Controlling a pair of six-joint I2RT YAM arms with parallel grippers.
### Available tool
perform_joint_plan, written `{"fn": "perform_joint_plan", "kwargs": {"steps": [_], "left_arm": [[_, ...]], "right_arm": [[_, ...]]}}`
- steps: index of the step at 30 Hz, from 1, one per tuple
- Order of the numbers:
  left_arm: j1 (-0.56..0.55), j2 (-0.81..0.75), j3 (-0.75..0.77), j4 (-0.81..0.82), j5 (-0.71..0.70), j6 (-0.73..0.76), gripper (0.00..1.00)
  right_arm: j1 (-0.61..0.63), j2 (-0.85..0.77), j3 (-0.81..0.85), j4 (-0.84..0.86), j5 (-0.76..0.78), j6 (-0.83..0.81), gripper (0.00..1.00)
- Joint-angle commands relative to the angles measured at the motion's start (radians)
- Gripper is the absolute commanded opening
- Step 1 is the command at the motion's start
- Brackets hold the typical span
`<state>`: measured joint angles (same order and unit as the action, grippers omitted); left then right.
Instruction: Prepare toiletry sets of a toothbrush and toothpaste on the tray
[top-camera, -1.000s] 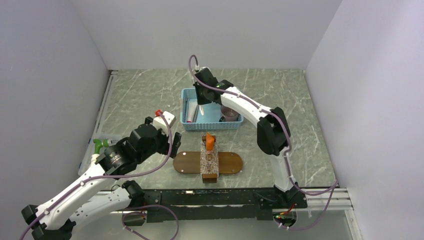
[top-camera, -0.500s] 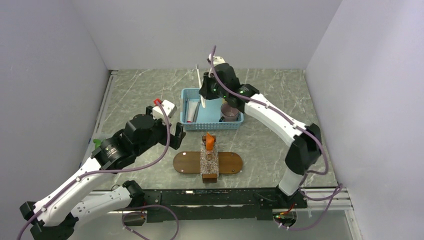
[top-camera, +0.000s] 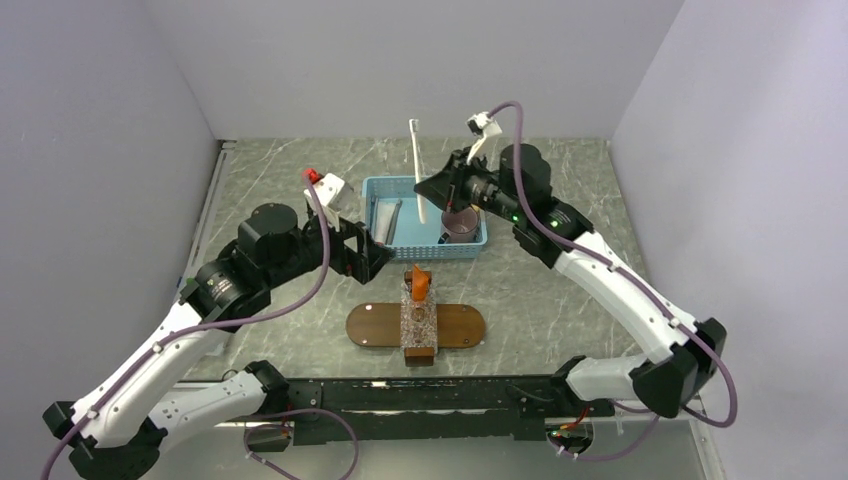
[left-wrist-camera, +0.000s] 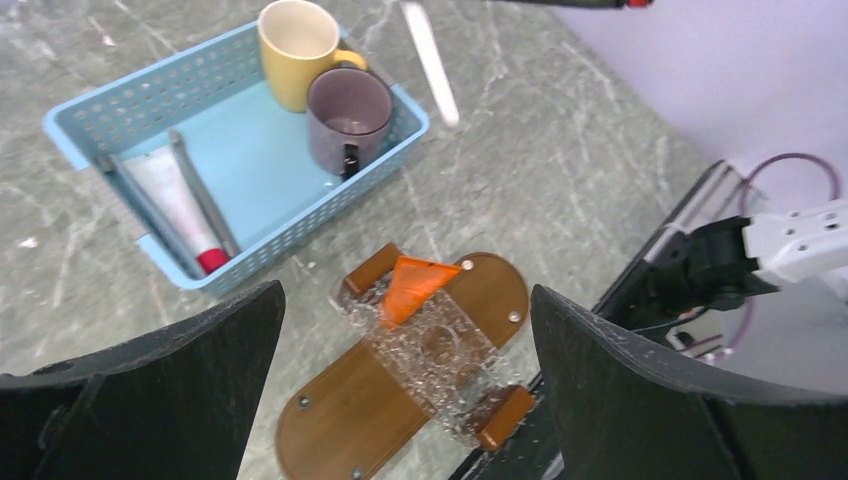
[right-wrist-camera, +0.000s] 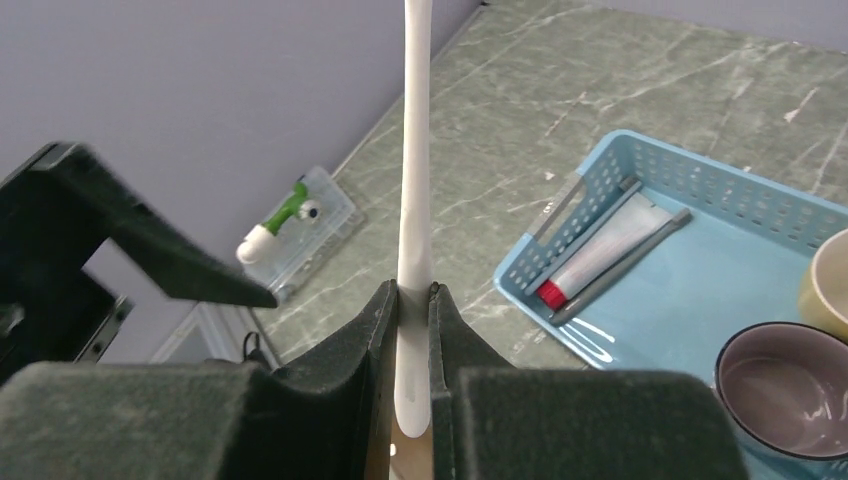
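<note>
My right gripper (top-camera: 437, 190) is shut on a white toothbrush (top-camera: 417, 170) and holds it upright above the light-blue basket (top-camera: 380, 190). In the right wrist view the toothbrush (right-wrist-camera: 415, 150) sits clamped between the closed jaws of the gripper (right-wrist-camera: 415, 300). The dark-brown oval tray (top-camera: 462, 325) lies in front of the basket. A clear holder (top-camera: 419, 322) with wooden ends lies across the tray, and the orange toothpaste (top-camera: 419, 283) stands in its far end. My left gripper (top-camera: 375, 255) is open and empty, above and left of the tray (left-wrist-camera: 330, 420) and the orange toothpaste (left-wrist-camera: 410, 285).
The basket (left-wrist-camera: 90, 120) holds a yellow mug (left-wrist-camera: 300, 40), a purple mug (left-wrist-camera: 348, 105), a white tube with a red cap (left-wrist-camera: 180, 205) and a grey toothbrush (left-wrist-camera: 205, 195). A green-and-white item (right-wrist-camera: 285, 215) lies in a clear box at the table's left edge.
My right gripper has lifted the white toothbrush out of the basket. My left arm has moved forward and right, toward the basket's near left corner.
</note>
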<state>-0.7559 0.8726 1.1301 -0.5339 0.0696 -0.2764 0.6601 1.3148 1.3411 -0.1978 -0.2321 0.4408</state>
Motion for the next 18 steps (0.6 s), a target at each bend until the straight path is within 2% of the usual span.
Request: {"fn": "perform_joint_plan", "kwargs": {"steps": [1,9,15,18], "left_arm": [[0.067,0.006,0.013,0.139,0.217,-0.083,0.99],[0.207,0.006,-0.065,0.390,0.547,-0.264,0.99],[0.235,0.018,-0.117,0.547,0.710,-0.369,0.99],[0.241,0.019,-0.137,0.611,0.742,-0.407,0.99]], "right_arm": [[-0.027,-0.108,-0.094,0.153,-0.135,0.054,0.00],[-0.058,-0.217,-0.236,0.389,-0.306,0.220,0.00],[-0.059,-0.218,-0.294,0.609,-0.385,0.389,0.00],[-0.060,-0.197,-0.298,0.693,-0.420,0.461,0.00]]}}
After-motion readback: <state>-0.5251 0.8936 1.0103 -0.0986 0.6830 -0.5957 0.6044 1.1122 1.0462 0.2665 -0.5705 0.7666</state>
